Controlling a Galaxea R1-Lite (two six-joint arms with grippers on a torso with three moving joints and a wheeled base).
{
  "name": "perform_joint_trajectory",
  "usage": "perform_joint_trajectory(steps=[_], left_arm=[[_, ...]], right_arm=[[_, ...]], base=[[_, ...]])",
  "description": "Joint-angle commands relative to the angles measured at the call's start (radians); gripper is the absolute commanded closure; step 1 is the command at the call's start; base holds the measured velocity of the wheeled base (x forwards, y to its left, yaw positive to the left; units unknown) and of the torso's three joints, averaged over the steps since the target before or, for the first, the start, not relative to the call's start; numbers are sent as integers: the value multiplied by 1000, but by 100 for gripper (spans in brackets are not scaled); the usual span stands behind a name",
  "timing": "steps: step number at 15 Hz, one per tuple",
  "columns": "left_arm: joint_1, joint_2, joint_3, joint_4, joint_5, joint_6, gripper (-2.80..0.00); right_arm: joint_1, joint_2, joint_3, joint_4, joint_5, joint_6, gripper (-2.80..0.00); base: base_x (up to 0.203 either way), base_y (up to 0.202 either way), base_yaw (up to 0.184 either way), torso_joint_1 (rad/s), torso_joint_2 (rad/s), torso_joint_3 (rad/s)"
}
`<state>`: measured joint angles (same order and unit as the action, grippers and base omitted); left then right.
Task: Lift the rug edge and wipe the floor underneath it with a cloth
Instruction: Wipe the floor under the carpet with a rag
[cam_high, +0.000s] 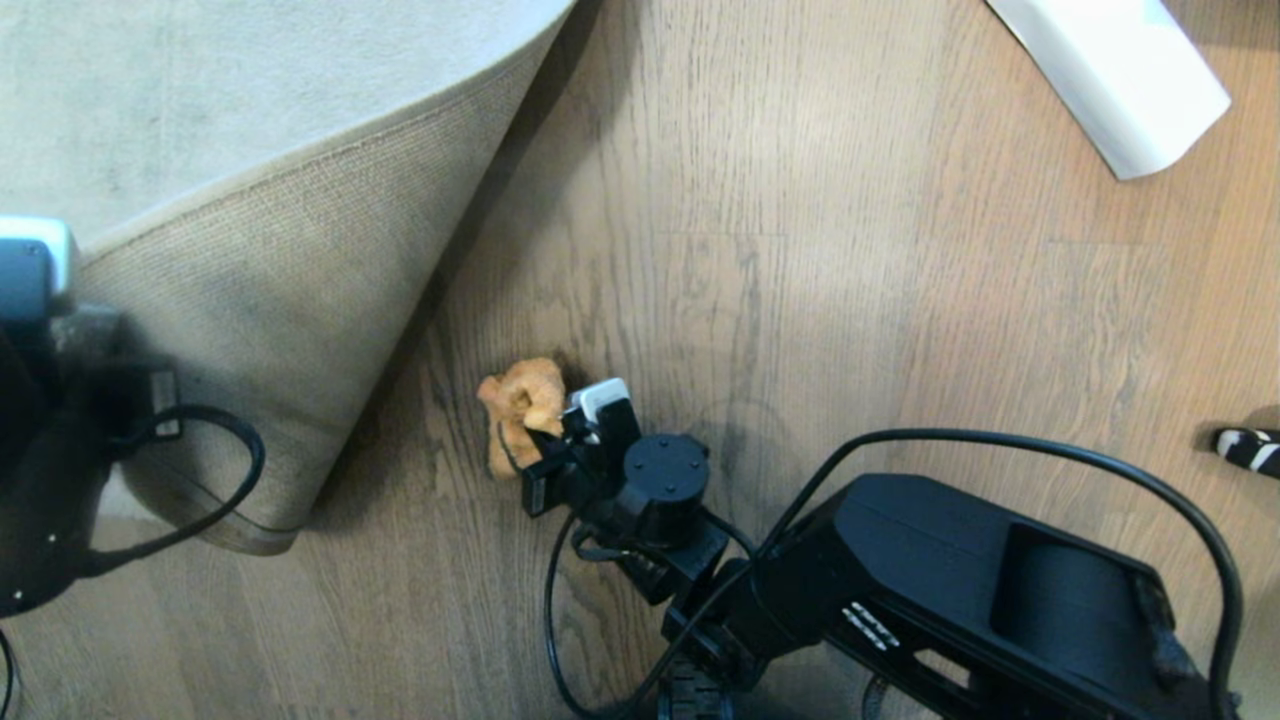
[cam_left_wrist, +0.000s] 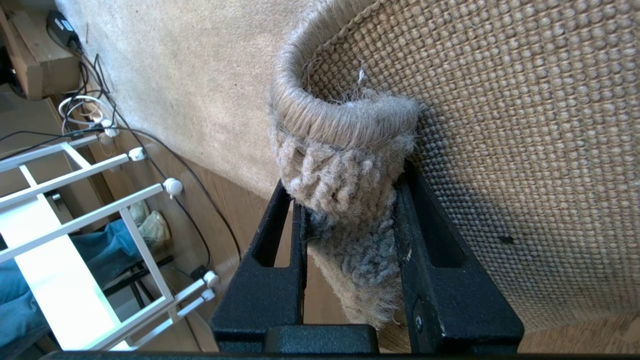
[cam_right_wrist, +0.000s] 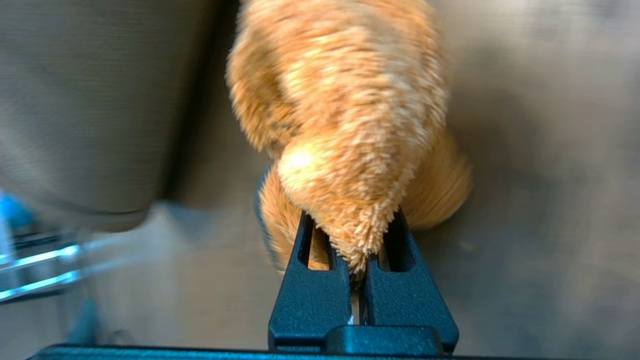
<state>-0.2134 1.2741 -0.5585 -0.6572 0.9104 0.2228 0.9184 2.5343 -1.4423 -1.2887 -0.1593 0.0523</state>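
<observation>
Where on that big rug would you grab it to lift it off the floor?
At the corner of the rug edge, coming from outside the rug. The thick bound border there gives firm purchase and folds back easily. The left end effector is clamped on exactly that spot.

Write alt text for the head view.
The right gripper holds an orange cloth against the wood floor, beside the rug edge folded back to show its tan backing. A white rolled sheet lies at the far right.
</observation>
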Motion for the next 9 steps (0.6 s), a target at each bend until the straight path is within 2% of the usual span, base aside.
perform_joint_trajectory(steps=[1, 9], left_arm=[[0, -2, 0, -4, 5, 1, 0], [0, -1, 0, -4, 5, 1, 0]], right_arm=[[-34, 7, -1, -10, -2, 0, 0], [-128, -27, -20, -11, -2, 0, 0]], base=[[0, 0, 0, 0, 0, 0], [0, 0, 0, 0, 0, 0]])
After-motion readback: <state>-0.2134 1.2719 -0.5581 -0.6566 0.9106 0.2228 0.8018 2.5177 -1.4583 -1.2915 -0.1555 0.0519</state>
